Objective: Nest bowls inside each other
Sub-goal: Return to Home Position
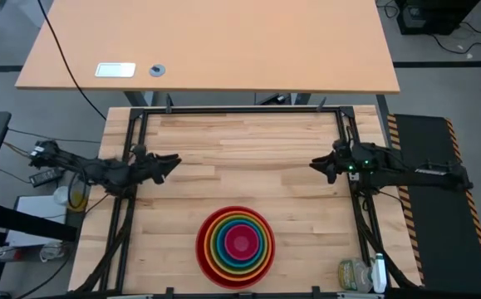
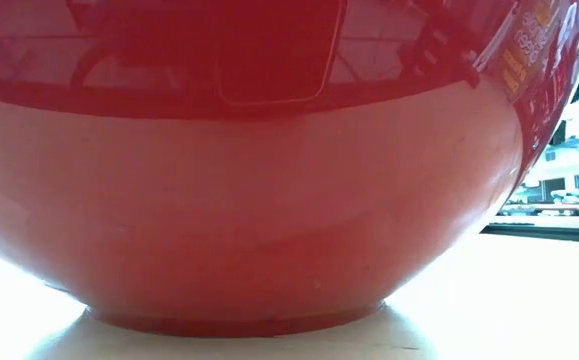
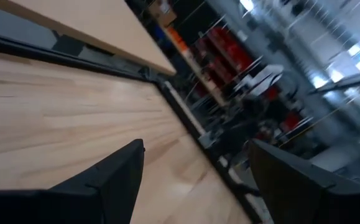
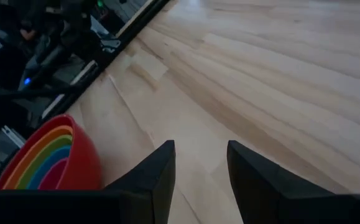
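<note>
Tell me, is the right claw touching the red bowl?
Apart. The high view shows bare table between the right gripper and the red bowl.

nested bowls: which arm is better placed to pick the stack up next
Right, narrowly. Both arms wait about equally far from the nested bowls, but the right fingers point toward the stack while the left fingers face away.

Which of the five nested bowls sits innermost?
The magenta pink bowl: it sits at the very centre, directly inside the blue bowl, while the red bowl encloses them all.
</note>
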Controlling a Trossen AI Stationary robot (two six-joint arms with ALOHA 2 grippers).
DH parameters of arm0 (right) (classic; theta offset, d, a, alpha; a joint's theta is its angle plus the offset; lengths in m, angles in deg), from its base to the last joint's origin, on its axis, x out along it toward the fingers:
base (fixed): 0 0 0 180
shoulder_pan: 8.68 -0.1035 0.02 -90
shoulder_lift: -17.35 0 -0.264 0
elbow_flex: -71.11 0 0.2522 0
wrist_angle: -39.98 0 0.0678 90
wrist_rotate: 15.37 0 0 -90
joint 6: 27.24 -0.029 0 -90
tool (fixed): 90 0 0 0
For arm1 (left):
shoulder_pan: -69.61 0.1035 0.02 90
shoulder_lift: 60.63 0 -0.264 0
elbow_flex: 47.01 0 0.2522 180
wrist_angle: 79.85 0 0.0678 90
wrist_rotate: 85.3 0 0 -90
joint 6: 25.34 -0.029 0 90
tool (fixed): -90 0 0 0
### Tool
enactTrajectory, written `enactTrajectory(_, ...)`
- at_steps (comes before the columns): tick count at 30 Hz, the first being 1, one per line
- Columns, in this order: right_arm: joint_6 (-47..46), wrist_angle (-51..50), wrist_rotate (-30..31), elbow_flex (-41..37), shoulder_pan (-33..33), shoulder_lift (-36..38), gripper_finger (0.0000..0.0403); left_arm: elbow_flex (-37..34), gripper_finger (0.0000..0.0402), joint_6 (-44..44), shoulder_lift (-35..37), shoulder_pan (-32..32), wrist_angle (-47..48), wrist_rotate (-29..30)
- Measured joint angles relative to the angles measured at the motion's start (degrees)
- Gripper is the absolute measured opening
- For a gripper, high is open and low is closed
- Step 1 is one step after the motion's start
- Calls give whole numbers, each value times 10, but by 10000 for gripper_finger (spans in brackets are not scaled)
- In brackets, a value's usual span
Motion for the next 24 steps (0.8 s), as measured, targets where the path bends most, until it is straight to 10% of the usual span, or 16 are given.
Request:
enactTrajectory(14,-77,1,-49,-43,7,123,141,-128,281,-28,96,0,-192,-5)
enactTrajectory(24,-113,68,-44,-129,7,179,113,-128,213,-56,95,0,-134,-20)
